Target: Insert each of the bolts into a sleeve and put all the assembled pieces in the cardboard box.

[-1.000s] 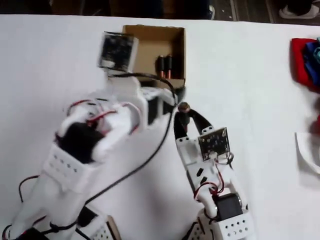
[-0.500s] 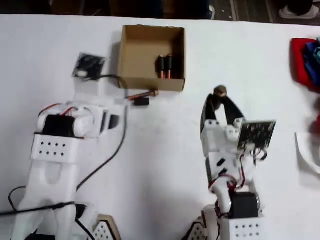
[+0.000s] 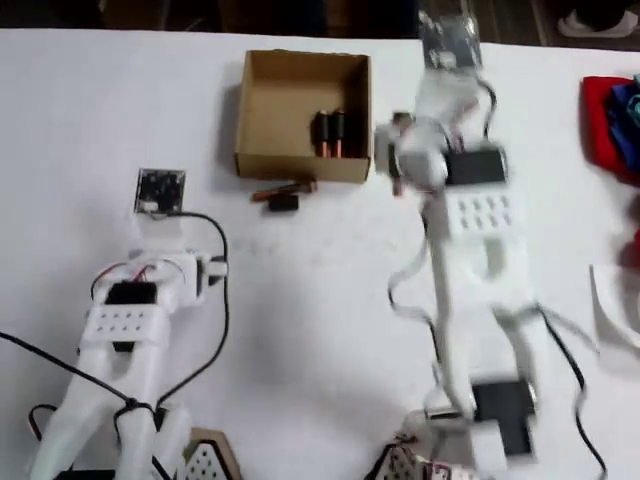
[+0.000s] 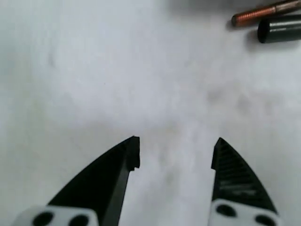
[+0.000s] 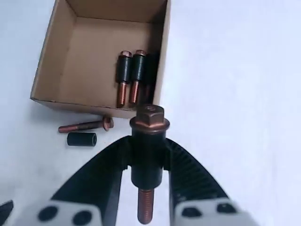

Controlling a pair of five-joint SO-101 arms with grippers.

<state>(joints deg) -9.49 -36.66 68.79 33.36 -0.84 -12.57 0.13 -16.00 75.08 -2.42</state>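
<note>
My right gripper (image 5: 147,162) is shut on an assembled bolt and sleeve (image 5: 147,155), held upright just beside the cardboard box (image 5: 51,70). In the high view this arm reaches far forward, with the held piece (image 3: 400,150) next to the box's right wall (image 3: 366,100). Two assembled pieces (image 3: 331,133) lie inside the box (image 3: 270,110). A loose copper bolt (image 3: 285,188) and a black sleeve (image 3: 284,203) lie on the table in front of the box. My left gripper (image 4: 175,153) is open above bare table, short of the loose bolt (image 4: 261,12) and sleeve (image 4: 280,29).
The table is white. Red and blue cloth (image 3: 612,115) lies at the right edge, with a white curved object (image 3: 612,305) below it. The left arm's base (image 3: 110,400) sits at the front left, trailing black cables.
The right arm has swung forward and up toward the box's right side, carrying the assembled piece. The left arm has pulled back from the box, leaving the loose bolt and sleeve on the table.
</note>
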